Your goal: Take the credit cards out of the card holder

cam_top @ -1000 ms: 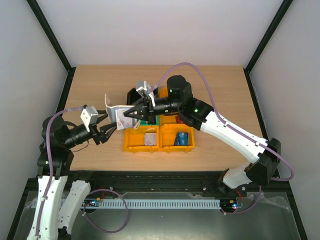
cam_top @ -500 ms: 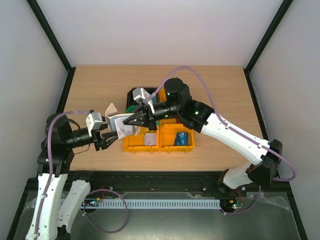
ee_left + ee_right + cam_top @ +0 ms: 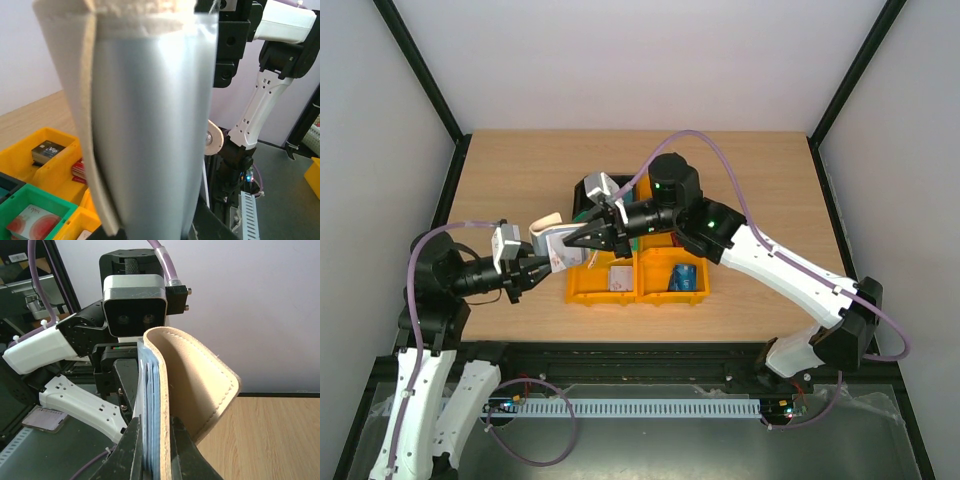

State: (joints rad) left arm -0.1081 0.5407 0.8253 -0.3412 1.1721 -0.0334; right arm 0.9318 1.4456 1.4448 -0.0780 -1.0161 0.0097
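Holder (image 3: pixel 551 240), pale grey with tan stitched edges, is suspended above the table (image 3: pixel 520 170) at centre-left of the top view, between the two grippers and just left of the bins.

Right gripper (image 3: pixel 568 244) enters from the right. In its wrist view its two dark fingers (image 3: pixel 131 447) at the bottom of the frame are pinched on the lower part of the holder, clamping the blue-white cards (image 3: pixel 150 405) against the tan flap, which curves away to the right.

Left gripper (image 3: pixel 532 268) enters from the lower left and meets the holder's near end. Its fingers appear drawn together on that end, though the holder fills most of the left wrist view and hides the contact.

Cards remain stacked inside the holder, their edges showing at its open side.

Bins: two orange bins (image 3: pixel 582 292) lie at centre, side by side. The left one contains a pale card (image 3: pixel 620 277) and the right one a blue card (image 3: pixel 685 278). A green bin (image 3: pixel 20 197) at lower left of the left wrist view holds a white-pink card (image 3: pixel 35 220). A black bin (image 3: pixel 582 186) lies behind.
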